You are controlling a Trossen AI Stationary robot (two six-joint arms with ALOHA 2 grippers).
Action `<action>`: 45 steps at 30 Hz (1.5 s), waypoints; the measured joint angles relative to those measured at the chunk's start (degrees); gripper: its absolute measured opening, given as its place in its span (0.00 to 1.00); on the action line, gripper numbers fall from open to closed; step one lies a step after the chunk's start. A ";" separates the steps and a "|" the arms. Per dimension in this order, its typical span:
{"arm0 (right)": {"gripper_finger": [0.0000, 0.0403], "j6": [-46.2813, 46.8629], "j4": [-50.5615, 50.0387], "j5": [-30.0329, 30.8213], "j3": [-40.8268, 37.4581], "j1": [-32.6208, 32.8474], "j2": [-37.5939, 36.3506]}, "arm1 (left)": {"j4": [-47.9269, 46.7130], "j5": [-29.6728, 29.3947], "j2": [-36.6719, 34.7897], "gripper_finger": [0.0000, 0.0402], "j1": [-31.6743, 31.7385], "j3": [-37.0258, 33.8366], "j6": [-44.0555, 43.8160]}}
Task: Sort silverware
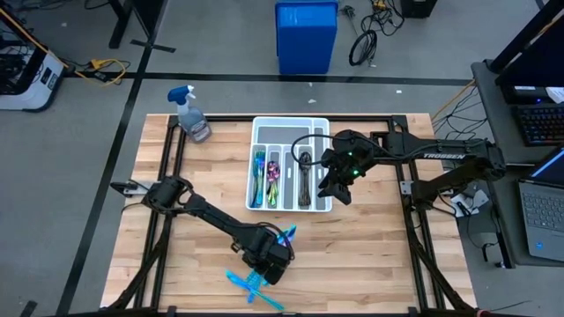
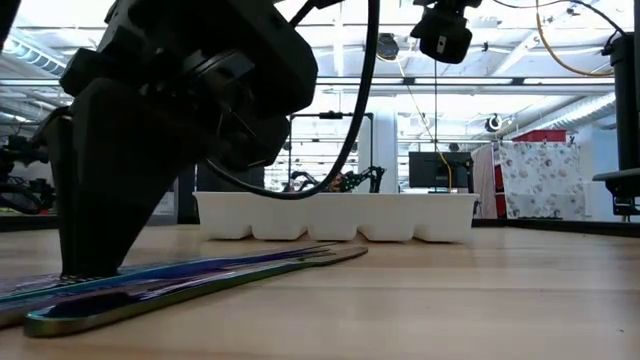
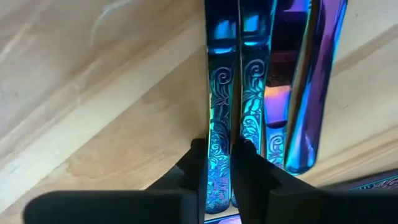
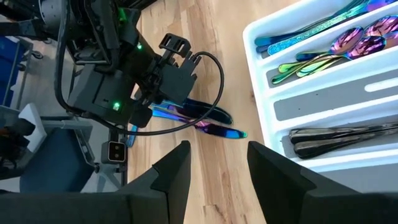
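Grey floor surrounded the wooden worktop (image 1: 370,255) in the high view, with a blue bin (image 1: 306,37) at 12 o'clock and a spray bottle (image 1: 191,114) on the worktop's corner at 10 o'clock. At the centre stood the white tray (image 1: 288,129), already holding several sorted pieces. The left gripper (image 1: 267,261) was low at 6 o'clock over the loose silverware (image 1: 254,288), while the right gripper (image 1: 335,190) waited at the tray's 3 o'clock edge.

Seen from the low view, the remaining cutlery lay flat on the wood at 8 o'clock, and the left arm stood on it; a bright workshop with screens and a patterned curtain (image 2: 541,178) filled the back.

From the left wrist view, the jaws were closed on the engraved handle of a blue knife (image 3: 221,99), with a second one touching beside it.

From the right wrist view, the right jaws stood open and empty above the worktop, near the tray.

I judged the step to be the grasp of one knife. Next move should be a clean lift, not dragging the neighbour, then carrying it to the empty compartment.
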 joint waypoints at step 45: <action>0.35 0.14 -0.33 -0.04 0.00 0.04 0.00 | -5.98 -7.87 -1.31 0.58 1.20 0.90 -7.90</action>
